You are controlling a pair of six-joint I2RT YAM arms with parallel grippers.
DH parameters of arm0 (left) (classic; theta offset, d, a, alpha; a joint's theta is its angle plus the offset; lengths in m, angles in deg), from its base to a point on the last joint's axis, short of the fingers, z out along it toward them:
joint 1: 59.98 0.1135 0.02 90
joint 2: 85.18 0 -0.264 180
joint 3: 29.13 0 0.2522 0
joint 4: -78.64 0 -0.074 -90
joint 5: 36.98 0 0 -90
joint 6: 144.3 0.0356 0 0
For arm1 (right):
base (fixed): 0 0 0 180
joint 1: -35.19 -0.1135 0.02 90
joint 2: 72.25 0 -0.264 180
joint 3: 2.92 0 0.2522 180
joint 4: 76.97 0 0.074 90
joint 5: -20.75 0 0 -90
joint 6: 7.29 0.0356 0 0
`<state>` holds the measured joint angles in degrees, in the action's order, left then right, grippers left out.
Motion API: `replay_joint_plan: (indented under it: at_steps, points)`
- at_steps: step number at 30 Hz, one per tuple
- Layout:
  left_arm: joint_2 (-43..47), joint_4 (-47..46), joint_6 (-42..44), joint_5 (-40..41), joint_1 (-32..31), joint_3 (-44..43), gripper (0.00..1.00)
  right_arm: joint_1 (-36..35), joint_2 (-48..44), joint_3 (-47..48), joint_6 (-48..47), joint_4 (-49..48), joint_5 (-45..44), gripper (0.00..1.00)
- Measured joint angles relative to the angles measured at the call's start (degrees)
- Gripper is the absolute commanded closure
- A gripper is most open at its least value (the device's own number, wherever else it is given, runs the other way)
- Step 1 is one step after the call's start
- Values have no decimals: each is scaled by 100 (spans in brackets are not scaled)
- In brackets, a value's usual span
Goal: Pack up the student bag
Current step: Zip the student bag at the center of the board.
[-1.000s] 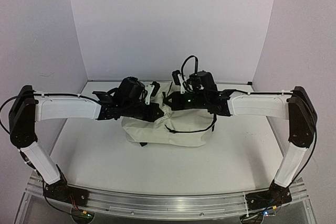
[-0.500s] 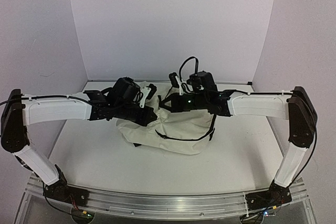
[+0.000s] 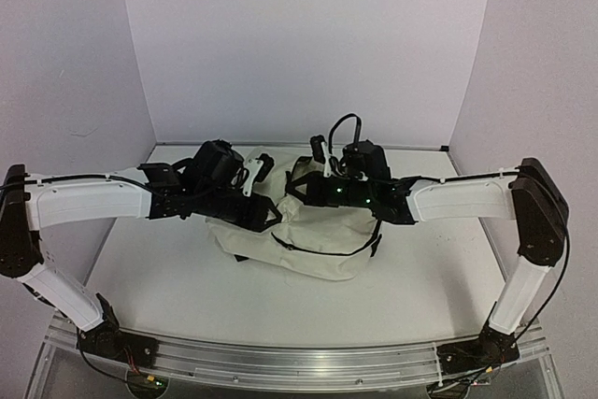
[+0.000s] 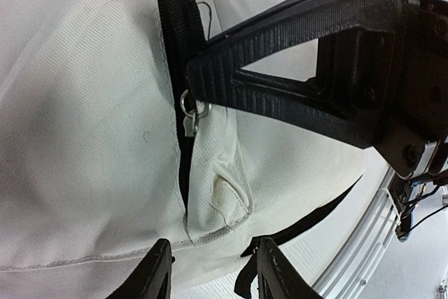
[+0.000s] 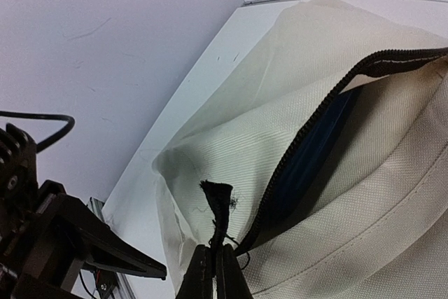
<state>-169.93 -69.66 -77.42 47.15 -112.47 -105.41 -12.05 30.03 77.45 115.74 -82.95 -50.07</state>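
Student bag point(image 3: 308, 245) mid-table, between both arms, zipper point(image 5: 308, 145) partly open.
Right gripper point(image 5: 214, 264) pinched shut on the black pull cord point(image 5: 218, 208), likely to run the zipper; left gripper point(image 4: 213, 260), jaws apart at the fabric, gripping nothing.

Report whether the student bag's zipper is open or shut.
Open: the zipper gapes on the student bag, with the dark inside showing.
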Motion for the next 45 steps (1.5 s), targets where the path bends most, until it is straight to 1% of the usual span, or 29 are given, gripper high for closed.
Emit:
replay_joint_plan:
  at_steps: [2, 6, 11, 17, 20, 23, 28, 29, 35, 38, 45]
  points:
    - [-2, 13, -7, 9, -28, 0, 55, -4, -11, 0, 33, -52, -35, 100]
    - [-44, 13, 22, 90, -96, -4, 55, -4, -13, 0, 68, -81, -46, 100]
    - [-262, 0, 66, 249, -122, -52, 58, -4, -15, 0, 68, -81, -48, 100]
    - [-581, -151, 79, 407, -125, -286, 67, -4, -31, 0, 72, -81, -68, 100]
    - [-640, -232, 66, 527, -129, -308, 70, -2, -31, 0, 94, -81, -68, 100]
    - [-640, -273, 74, 619, -160, -310, 78, -4, -31, 0, 111, -87, -68, 100]
    - [-654, -341, 61, 614, -170, -310, 98, -4, -31, -2, 109, -116, -81, 100]
    - [-671, -343, 70, 623, -168, -313, 100, -20, -33, -2, 105, -114, -122, 100]
    - [-828, -284, 48, 581, -157, -457, 100, -201, -249, 24, -260, 369, -887, 100]
    - [-826, -289, 57, 470, -155, -457, 100, -243, -269, 129, -457, 605, -1134, 100]
    - [-778, -188, 122, 166, -81, -452, 100, -74, -201, 531, -802, 1034, -1246, 100]
